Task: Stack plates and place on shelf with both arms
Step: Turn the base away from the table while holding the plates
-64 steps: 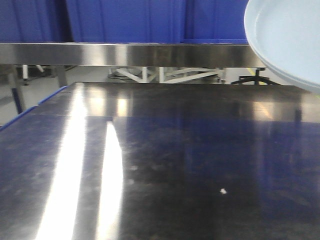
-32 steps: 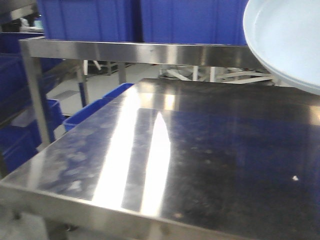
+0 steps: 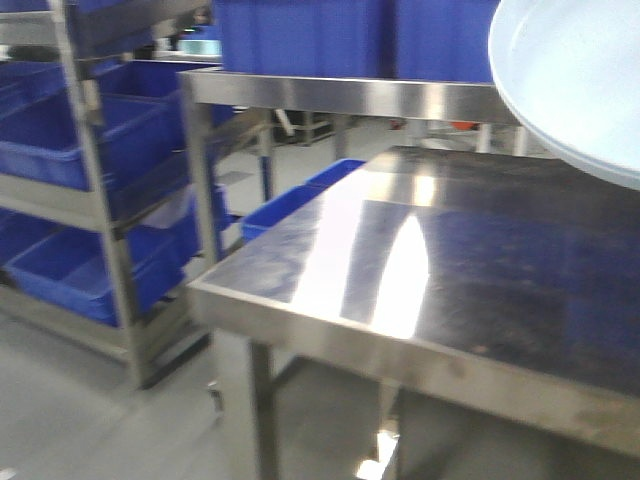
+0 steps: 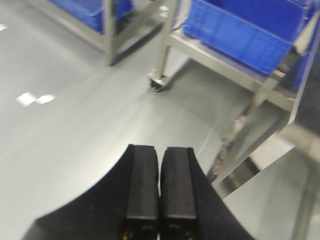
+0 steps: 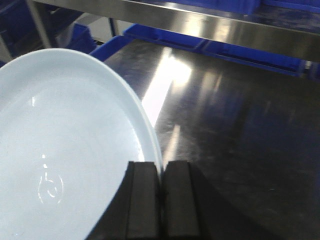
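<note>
2 grippers: black, with ridged fingers, each seen from its own wrist camera
Right gripper (image 5: 161, 167): fingers (image 5: 142, 200) drawn close, with only a thin slit between them, nipped on the rim of the plate (image 5: 65, 150)
Plate: pale bluish-white and glossy, with a low raised rim; it is tilted and held in the air
Plate in the views: it spreads to the left of the right gripper in the wrist view and fills the top right corner of the front view
Plate count: whether a 2nd one lies under it I cannot tell
Table (image 5: 240, 130): dark polished steel with bright streaks of glare; the plate hangs above it without touching
Shelf (image 5: 210, 25): a steel edge running across behind the table, higher than the tabletop and apart from the plate
Crates (image 3: 300, 35): blue, standing in a row on the shelf
Left gripper (image 4: 160, 150): fingers pressed together with nothing between them, pointing down at the floor (image 4: 65, 125)
Floor: plain grey, with a few white marks at the left
Trolley (image 4: 235, 70): steel, beyond the left gripper, carrying a blue crate; a caster (image 4: 157, 84) sits under its near leg
Rack (image 3: 95, 190): steel, well to the left of the table in the front view, with more blue crates on its levels
Sharpness: the front view is soft, so fine detail on the rack cannot be read
</note>
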Robot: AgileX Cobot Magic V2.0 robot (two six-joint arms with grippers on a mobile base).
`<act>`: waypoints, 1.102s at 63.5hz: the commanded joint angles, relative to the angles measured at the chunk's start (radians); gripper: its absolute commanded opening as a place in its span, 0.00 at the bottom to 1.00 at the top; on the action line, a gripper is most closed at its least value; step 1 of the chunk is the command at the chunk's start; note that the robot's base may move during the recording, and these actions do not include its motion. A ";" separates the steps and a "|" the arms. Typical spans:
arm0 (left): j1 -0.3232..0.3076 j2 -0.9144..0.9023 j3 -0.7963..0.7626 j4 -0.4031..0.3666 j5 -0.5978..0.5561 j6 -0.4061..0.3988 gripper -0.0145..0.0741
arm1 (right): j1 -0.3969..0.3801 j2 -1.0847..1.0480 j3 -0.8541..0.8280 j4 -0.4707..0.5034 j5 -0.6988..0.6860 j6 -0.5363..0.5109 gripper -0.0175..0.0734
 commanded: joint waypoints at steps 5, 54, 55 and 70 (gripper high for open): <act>0.001 0.002 -0.028 0.004 -0.071 -0.006 0.26 | -0.004 -0.002 -0.034 -0.013 -0.103 -0.004 0.26; 0.001 0.002 -0.028 0.004 -0.071 -0.006 0.26 | -0.004 -0.002 -0.034 -0.013 -0.103 -0.004 0.26; 0.001 0.002 -0.028 0.004 -0.071 -0.006 0.26 | -0.004 -0.002 -0.034 -0.013 -0.103 -0.004 0.26; 0.001 0.002 -0.028 0.004 -0.071 -0.006 0.26 | -0.004 -0.002 -0.034 -0.013 -0.102 -0.004 0.26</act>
